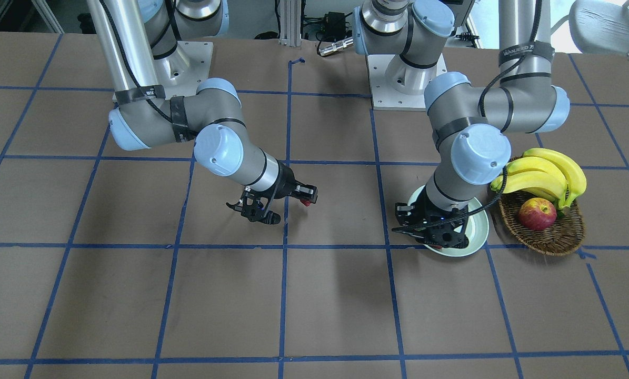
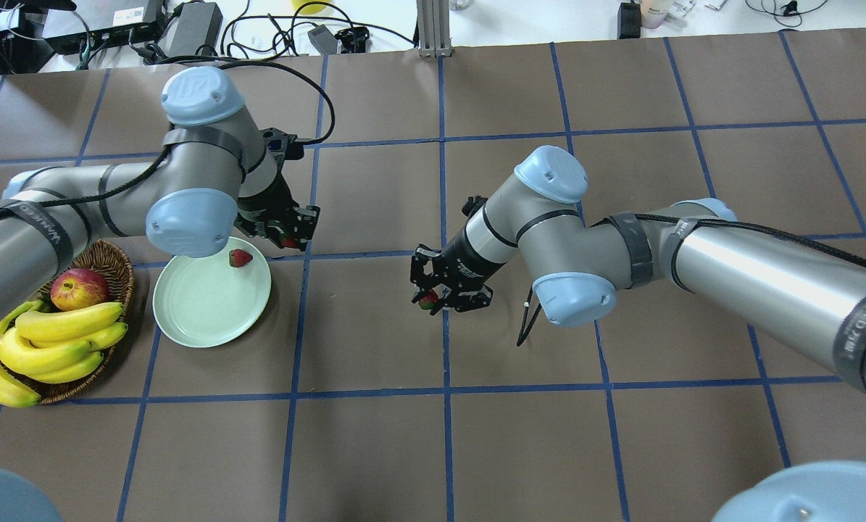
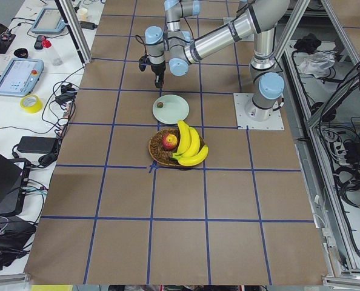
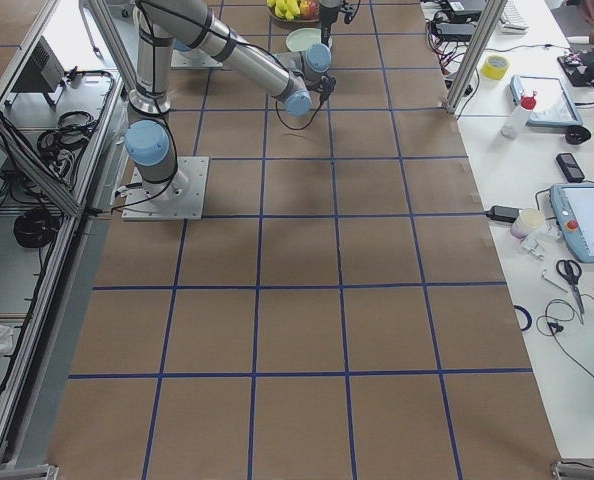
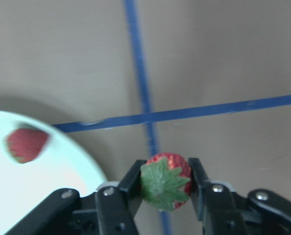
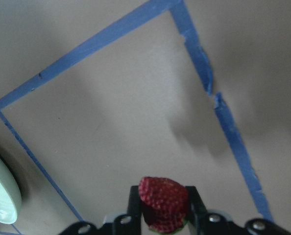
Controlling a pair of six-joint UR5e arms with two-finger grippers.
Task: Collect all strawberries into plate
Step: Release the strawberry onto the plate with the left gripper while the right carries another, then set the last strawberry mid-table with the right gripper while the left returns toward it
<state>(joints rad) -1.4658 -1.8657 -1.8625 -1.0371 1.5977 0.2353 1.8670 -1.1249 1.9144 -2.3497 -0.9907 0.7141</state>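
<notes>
The pale mint-green plate [image 2: 201, 312] lies left of centre with one strawberry [image 2: 240, 257] on its far rim side. My left gripper [image 2: 288, 238] is just past the plate's far right edge, shut on a second strawberry [image 5: 165, 180] above the brown table beside the rim [image 5: 62, 161]. My right gripper [image 2: 428, 297] is near the table's middle, shut on a third strawberry [image 6: 163, 203], held a little above the paper. In the front view the right gripper [image 1: 306, 200] shows the red berry, and the left arm covers much of the plate [image 1: 480, 231].
A brown wicker basket [image 2: 117, 264] with a red-yellow apple [image 2: 79, 288] and a bunch of bananas [image 2: 56, 341] stands left of the plate. Blue tape lines [image 2: 443, 326] grid the brown table. Cables and gear lie beyond the far edge.
</notes>
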